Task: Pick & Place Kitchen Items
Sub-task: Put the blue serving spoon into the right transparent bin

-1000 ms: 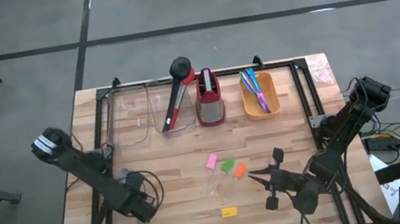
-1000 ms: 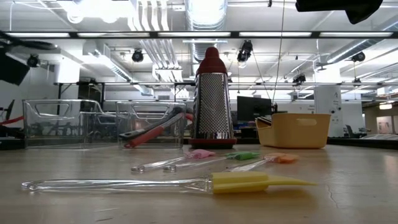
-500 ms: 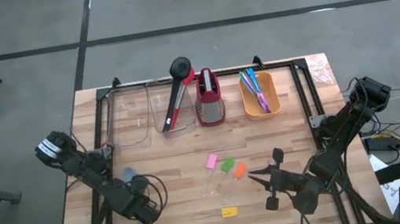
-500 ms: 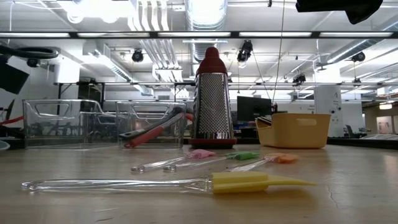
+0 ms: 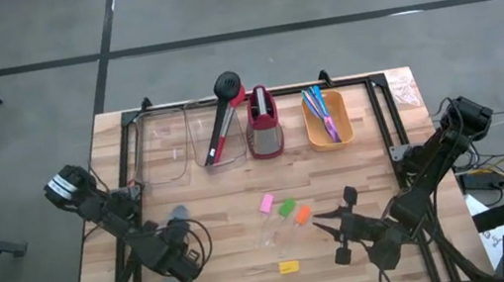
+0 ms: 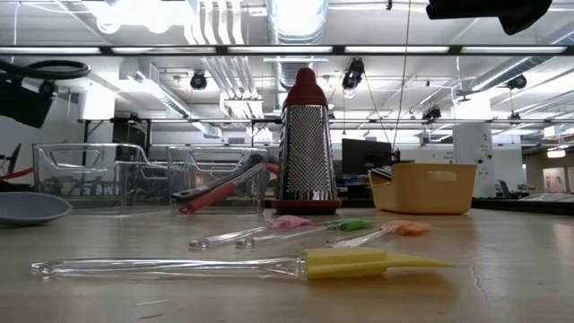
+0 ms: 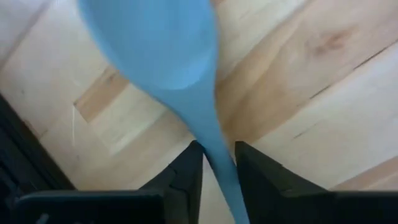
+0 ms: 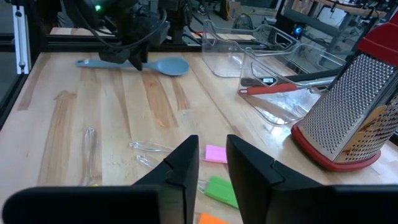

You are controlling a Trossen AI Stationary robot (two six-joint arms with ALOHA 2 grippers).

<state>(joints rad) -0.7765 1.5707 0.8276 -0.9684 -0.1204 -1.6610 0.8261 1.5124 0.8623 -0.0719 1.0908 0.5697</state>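
- Left wrist view: the left hand (image 7: 217,163) has its two fingers set on either side of the handle of the grey-blue spoon (image 7: 163,46); we judge it still closing on that handle, with a gap visible at the side.
- High view: the spoon lies on the table (image 5: 223,215) at the left front, bowl toward the middle, handle end toward the front edge, under the left hand (image 5: 171,256).
- Low view: the bowl (image 6: 27,206) sits at table level, so the lift seems not yet begun.
- For a clean step, we would confirm a firm grip, then raise the spoon level so that it does not pivot.
- Right wrist view: the right hand (image 8: 212,158) waits near the pink block (image 8: 216,154), its fingers parted around nothing.
- A likely goal is the clear bin (image 5: 218,136) that holds the red spoon (image 5: 224,110).
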